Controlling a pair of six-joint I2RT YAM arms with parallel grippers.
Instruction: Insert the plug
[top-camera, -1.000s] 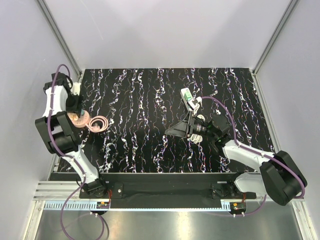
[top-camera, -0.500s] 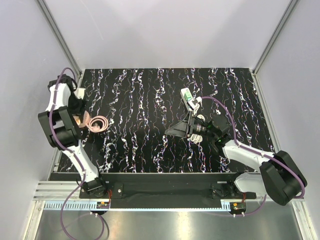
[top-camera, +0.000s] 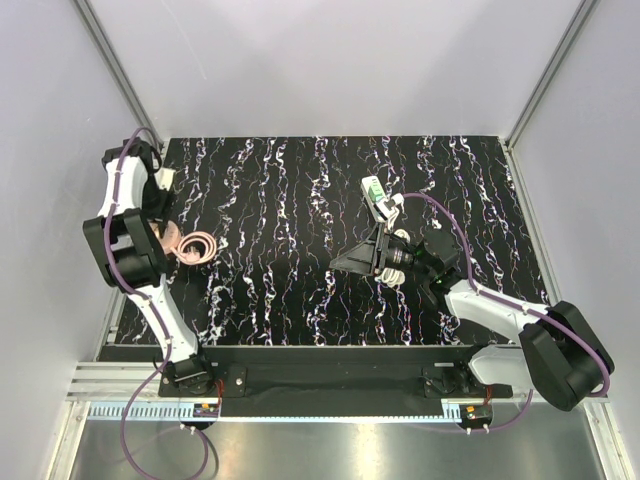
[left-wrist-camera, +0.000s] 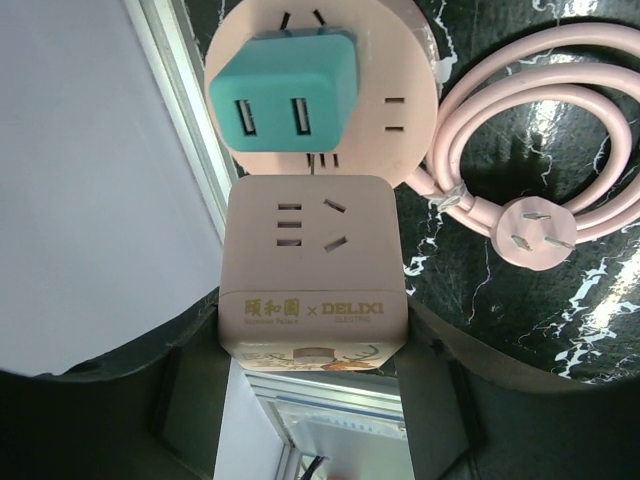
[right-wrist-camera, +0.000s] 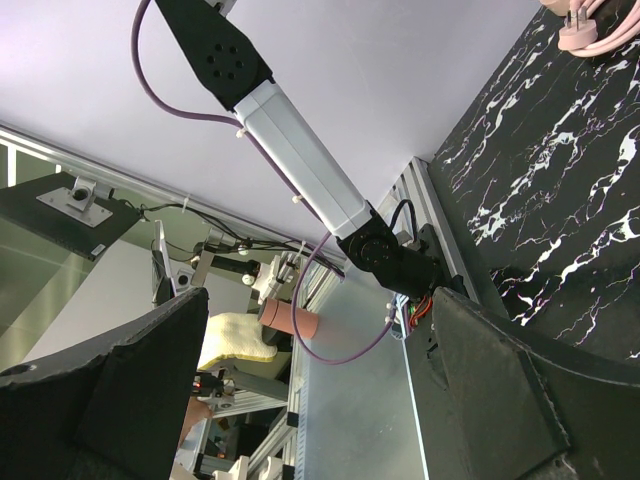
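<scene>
The light-green camera on my right wrist is above the black marbled table right of centre, with a white piece (top-camera: 386, 207) against its near side. My right gripper (top-camera: 345, 262) hovers just in front of it, open and empty; in the right wrist view the gripper (right-wrist-camera: 320, 310) faces the left arm's base. My left gripper (left-wrist-camera: 315, 345) is at the table's far left edge, shut on a pink socket cube (left-wrist-camera: 312, 260). Just beyond the cube lies a round pink socket (left-wrist-camera: 400, 90) with a teal USB block (left-wrist-camera: 285, 90) plugged into it.
A coiled pink cord (top-camera: 198, 245) with its own pink plug (left-wrist-camera: 535, 235) lies right of the round socket. The aluminium frame rail (left-wrist-camera: 185, 110) and white wall run close along the left side of my left gripper.
My left arm's upper links have swung toward the far left corner while its gripper stays by the pink sockets. The right arm has not moved.
</scene>
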